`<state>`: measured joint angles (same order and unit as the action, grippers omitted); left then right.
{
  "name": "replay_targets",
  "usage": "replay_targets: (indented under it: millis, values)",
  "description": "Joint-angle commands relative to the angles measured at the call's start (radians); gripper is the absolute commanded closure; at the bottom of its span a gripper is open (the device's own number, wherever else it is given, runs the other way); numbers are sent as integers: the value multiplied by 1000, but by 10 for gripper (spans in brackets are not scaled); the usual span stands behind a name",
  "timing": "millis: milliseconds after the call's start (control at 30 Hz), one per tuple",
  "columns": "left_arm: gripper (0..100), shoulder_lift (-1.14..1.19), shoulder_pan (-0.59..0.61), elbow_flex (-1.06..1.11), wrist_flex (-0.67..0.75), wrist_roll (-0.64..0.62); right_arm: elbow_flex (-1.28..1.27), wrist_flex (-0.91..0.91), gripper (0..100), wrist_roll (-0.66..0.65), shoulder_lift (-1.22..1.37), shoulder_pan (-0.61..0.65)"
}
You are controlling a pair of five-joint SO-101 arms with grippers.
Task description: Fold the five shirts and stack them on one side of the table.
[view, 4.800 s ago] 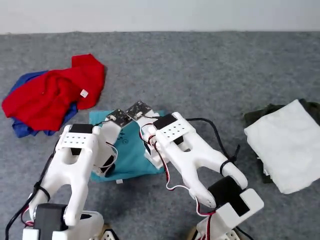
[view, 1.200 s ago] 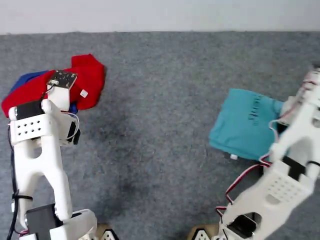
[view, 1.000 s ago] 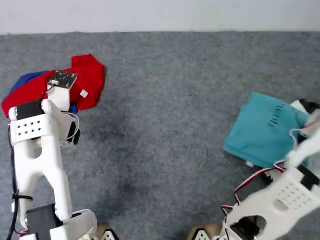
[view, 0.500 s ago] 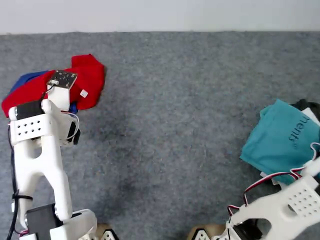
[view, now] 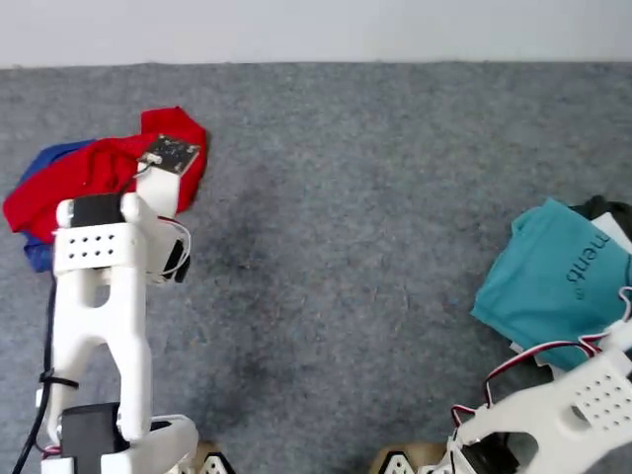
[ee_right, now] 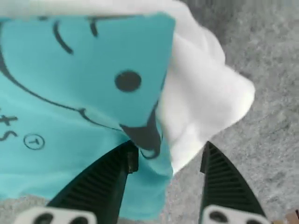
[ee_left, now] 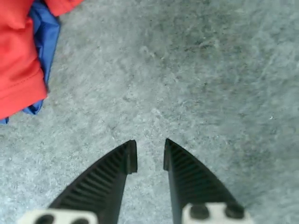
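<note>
A folded teal shirt [view: 553, 281] lies at the table's right edge on a white shirt [view: 620, 229] and a dark green one [view: 598, 207]. In the right wrist view my right gripper [ee_right: 169, 158] stands open just above the teal shirt [ee_right: 84, 93] and the white shirt [ee_right: 201, 107], its fingers spread over their edge. A crumpled red shirt [view: 99, 178] covers a blue shirt [view: 38, 255] at the far left. My left gripper [view: 170, 154] hovers just in front of the red shirt's right side. In its own wrist view the left gripper [ee_left: 149, 156] is slightly open over bare table, beside the red shirt [ee_left: 18, 56] and the blue shirt [ee_left: 44, 37].
Grey felt table [view: 336, 227] stretches between the two piles. A white wall runs along the far edge. The right arm's white body [view: 583, 405] crosses the near right corner.
The right arm carried the teal shirt from the middle onto the stack at the right, where it now rests. The left arm swung to the red shirt, then shifted slightly right.
</note>
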<state>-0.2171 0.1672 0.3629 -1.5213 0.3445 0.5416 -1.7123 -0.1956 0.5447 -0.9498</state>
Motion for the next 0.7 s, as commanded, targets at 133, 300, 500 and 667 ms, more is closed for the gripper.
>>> replay_targets:
  millis: [133,300,500,667]
  values:
    - [895,-14,-9,27,9,-9,31,-76,768,-12,-237,2]
    - [895,-14,-9,56,20,-9,34,-77,768,-17,-433,94]
    - [893,-12,48,70,86,-64,-89,-79,768,-18,-490,312]
    - [891,-11,278,-35,140,-170,-204,-76,768,-18,-493,444]
